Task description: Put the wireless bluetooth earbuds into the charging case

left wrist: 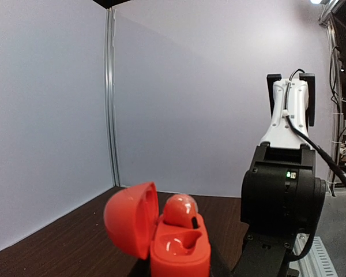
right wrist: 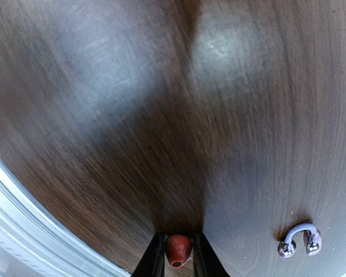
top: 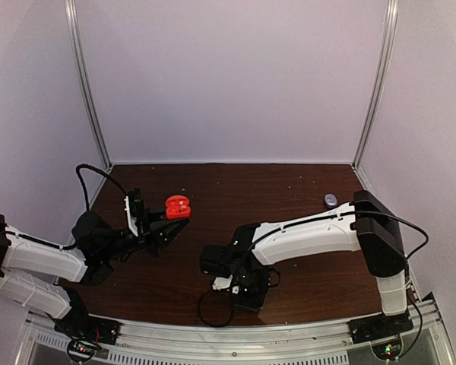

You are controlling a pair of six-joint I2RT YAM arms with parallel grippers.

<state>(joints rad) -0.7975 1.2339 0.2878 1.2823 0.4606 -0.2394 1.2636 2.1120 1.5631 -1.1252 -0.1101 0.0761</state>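
My left gripper point(top: 169, 216) holds the red charging case point(top: 177, 206) up above the table's left side, shut on its base. Its lid point(left wrist: 130, 219) is swung open to the left. One red earbud point(left wrist: 180, 209) sits in the far socket, and the near socket point(left wrist: 183, 244) is bare. My right gripper point(right wrist: 178, 258) is low over the table near the front edge. A second red earbud point(right wrist: 178, 249) is pinched between its two black fingers. A silvery-grey hook-shaped earbud point(right wrist: 300, 239) lies on the wood to the right of those fingers.
A small grey round case point(top: 330, 200) lies at the back right of the brown table point(top: 289, 190). White walls with metal posts close in the back and sides. A metal rail point(top: 235, 334) runs along the near edge, close to my right gripper.
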